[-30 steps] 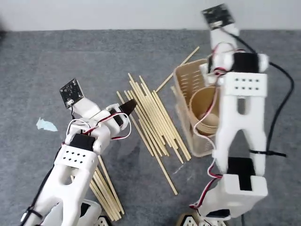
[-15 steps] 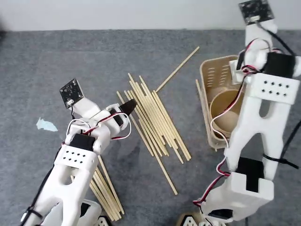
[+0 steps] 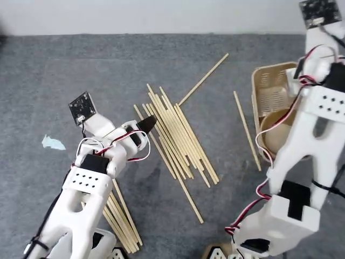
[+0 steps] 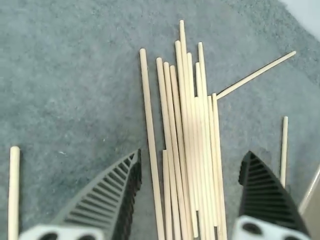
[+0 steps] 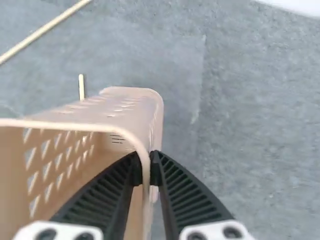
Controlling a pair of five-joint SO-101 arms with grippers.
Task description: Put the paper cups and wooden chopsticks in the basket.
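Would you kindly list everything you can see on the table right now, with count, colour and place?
basket: one, tan, on the table's right side
paper cup: one visible, brown, inside the basket
chopstick pile: many, too overlapped to count, pale wood, mid-table
angled chopstick: one, pale wood, slanting away from the pile's far end
lone chopstick: one, pale wood, on the mat beside the basket
chopstick bundle: several, pale wood, by the left arm's base
paper scrap: one, light blue, on the mat's left side
mat: one, grey, covering the table
left claw: one, black, open above the pile
right claw: one, black, shut on the basket's wall
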